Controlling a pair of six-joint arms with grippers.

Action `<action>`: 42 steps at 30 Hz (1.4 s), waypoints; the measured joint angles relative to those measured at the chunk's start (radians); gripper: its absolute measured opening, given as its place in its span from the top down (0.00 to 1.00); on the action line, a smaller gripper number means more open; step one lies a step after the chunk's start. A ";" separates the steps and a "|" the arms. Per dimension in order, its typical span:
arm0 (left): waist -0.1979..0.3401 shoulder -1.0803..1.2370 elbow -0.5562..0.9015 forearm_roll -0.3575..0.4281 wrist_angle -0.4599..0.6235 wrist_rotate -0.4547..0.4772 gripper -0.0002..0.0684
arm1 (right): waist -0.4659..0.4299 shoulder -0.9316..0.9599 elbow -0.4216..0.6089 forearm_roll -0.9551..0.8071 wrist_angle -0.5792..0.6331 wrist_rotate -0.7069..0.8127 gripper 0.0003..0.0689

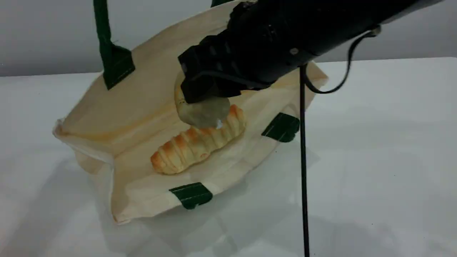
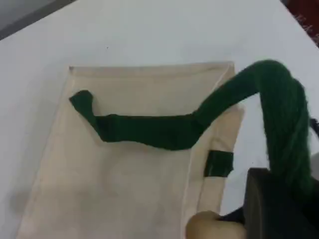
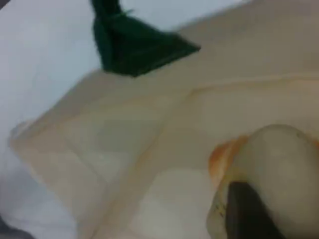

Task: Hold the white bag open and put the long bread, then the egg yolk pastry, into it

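Observation:
The white bag lies on the table with its mouth held open. One dark green handle is pulled up out of the scene view's top edge. In the left wrist view that handle loops down into my left gripper, which is shut on it. The long bread, orange with pale stripes, lies inside the bag. Just above its far end hangs the tan egg yolk pastry, with my right gripper shut on it. The right wrist view shows the pastry close up, against a dark fingertip.
A thin black cable hangs straight down from the right arm, just right of the bag. The white table stretches to the right and front. A grey wall stands behind.

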 joint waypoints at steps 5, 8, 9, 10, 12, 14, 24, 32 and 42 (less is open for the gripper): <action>0.000 0.000 0.000 -0.019 -0.001 0.000 0.87 | 0.000 0.081 -0.050 -0.001 -0.029 -0.002 0.71; 0.000 0.000 0.000 -0.020 -0.001 0.000 0.87 | 0.000 0.127 -0.083 -0.001 -0.045 -0.001 0.71; 0.000 0.000 0.000 -0.023 -0.001 0.000 0.87 | 0.000 0.141 -0.094 0.003 -0.042 -0.001 0.71; 0.000 0.000 0.000 -0.024 -0.001 0.000 0.87 | 0.000 0.150 -0.104 0.013 -0.037 -0.001 0.71; 0.000 0.000 0.000 -0.024 -0.001 0.000 0.87 | 0.000 0.165 -0.126 0.031 -0.035 -0.001 0.71; 0.000 0.000 0.000 -0.024 -0.001 0.000 0.87 | 0.000 0.173 -0.142 0.036 -0.036 -0.001 0.71; 0.000 0.000 0.000 -0.023 -0.002 0.000 0.87 | 0.000 0.175 -0.151 0.035 -0.038 0.000 0.46; 0.000 0.000 0.000 -0.018 -0.002 -0.005 0.87 | 0.000 0.151 -0.146 0.031 -0.036 -0.001 0.16; 0.000 0.000 0.000 -0.015 -0.002 -0.008 0.87 | 0.000 0.033 -0.098 -0.076 -0.041 0.000 0.16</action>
